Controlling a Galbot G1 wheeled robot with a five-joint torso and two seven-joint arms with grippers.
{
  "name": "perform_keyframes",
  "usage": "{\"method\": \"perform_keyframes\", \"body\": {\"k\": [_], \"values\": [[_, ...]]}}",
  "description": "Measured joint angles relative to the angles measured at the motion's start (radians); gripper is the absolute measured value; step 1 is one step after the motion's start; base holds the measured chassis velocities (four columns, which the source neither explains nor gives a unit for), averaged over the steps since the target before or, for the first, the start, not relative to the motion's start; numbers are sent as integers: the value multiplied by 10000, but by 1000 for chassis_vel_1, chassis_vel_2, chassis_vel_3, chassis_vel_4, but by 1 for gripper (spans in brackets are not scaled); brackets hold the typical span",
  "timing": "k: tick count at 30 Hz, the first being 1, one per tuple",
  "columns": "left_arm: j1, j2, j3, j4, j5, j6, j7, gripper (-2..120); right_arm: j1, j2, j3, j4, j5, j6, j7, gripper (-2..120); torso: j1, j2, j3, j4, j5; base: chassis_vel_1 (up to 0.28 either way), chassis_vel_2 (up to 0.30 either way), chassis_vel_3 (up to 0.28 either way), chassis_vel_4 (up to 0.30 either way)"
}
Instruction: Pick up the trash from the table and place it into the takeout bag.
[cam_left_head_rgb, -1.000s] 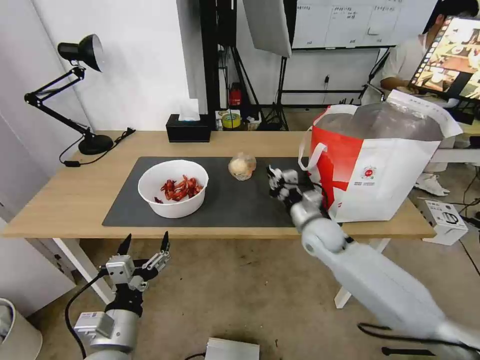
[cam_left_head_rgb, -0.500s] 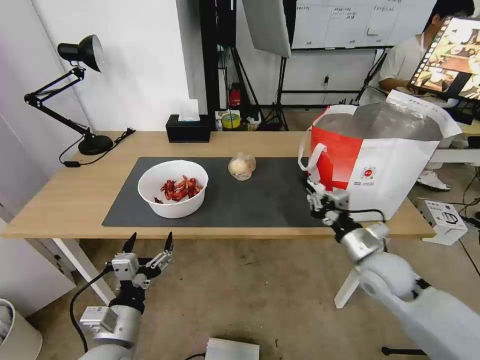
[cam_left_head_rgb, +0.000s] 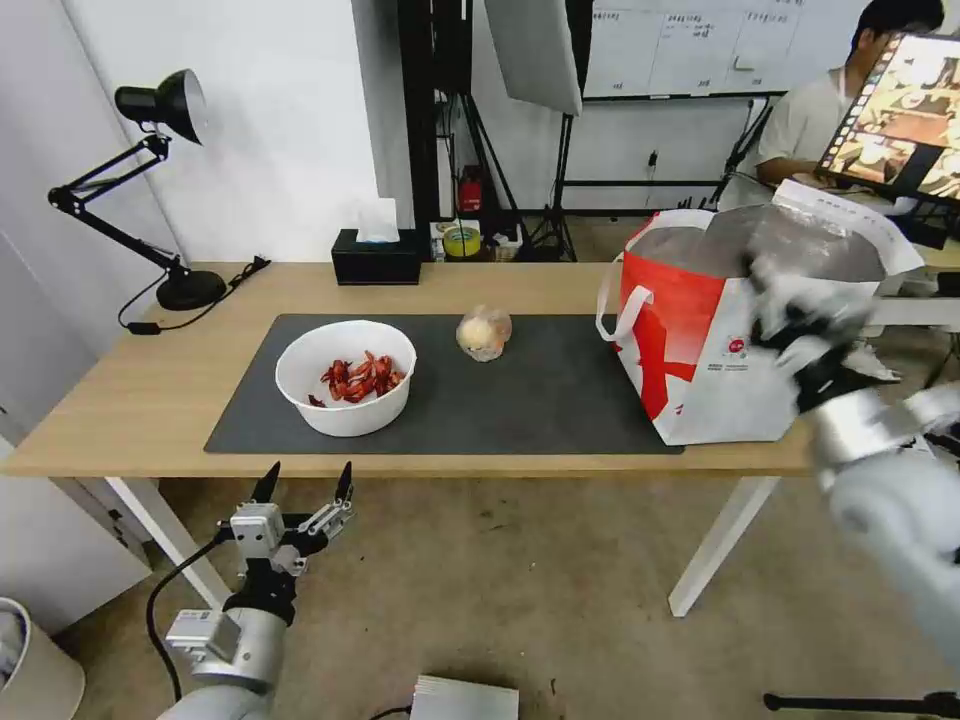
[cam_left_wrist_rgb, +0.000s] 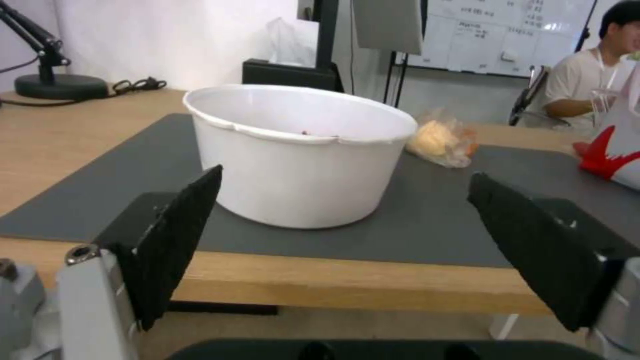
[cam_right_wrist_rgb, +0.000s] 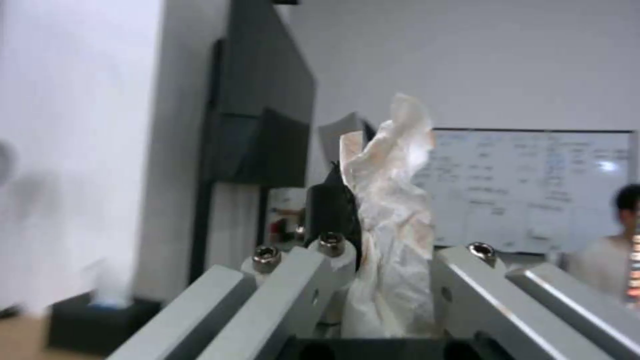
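On the dark grey mat (cam_left_head_rgb: 540, 400) of the light-wood table (cam_left_head_rgb: 150, 380) stands a white bowl (cam_left_head_rgb: 346, 375) (cam_left_wrist_rgb: 300, 165) with red crayfish shells (cam_left_head_rgb: 360, 377). Behind it to the right lies a clear-wrapped beige lump (cam_left_head_rgb: 484, 332) (cam_left_wrist_rgb: 440, 142). The red-and-white takeout bag (cam_left_head_rgb: 700, 340) (cam_left_wrist_rgb: 620, 160) stands open at the table's right end. My right gripper (cam_left_head_rgb: 795, 300) (cam_right_wrist_rgb: 393, 260) is raised in front of the bag's upper right side, shut on a crumpled white tissue (cam_right_wrist_rgb: 390, 165). In front of the table's front edge, above tabletop height, my left gripper (cam_left_head_rgb: 308, 475) (cam_left_wrist_rgb: 345, 180) is held open, facing the bowl.
A black desk lamp (cam_left_head_rgb: 160, 180) stands at the back left corner, with its cable on the tabletop. A black tissue box (cam_left_head_rgb: 377, 258) sits at the back edge. A monitor (cam_left_head_rgb: 900, 110) stands behind the bag. A white bin (cam_left_head_rgb: 30, 670) is on the floor at left.
My right arm has swung from the mat's right part out to the right and up, to the bag's upper front. The left gripper has sunk slightly.
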Motion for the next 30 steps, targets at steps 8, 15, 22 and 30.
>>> {"method": "perform_keyframes", "body": {"k": [8,15,22,30], "values": [[-87,84,126,-256,0,2,3,100,2730,-1176,-1934,-906,511,-2380,785,0,1,0,1,-1,-1,0,0,0,0],[-6,-43,314,-531,1,3,-25,100,5556,-1217,-4386,-1658,844,-4623,2092,0,1,0,1,1,-2,0,0,0,0],[-28,-39,330,-574,-9,3,-26,100,7058,-555,-5840,-2272,2315,-6316,3864,0,1,0,1,1,-3,0,0,0,0],[-30,-4,268,-577,-58,3,-29,100,7278,-271,-6094,-2554,2974,-7002,4320,23,0,-1,1,0,-2,0,0,0,0]]}}
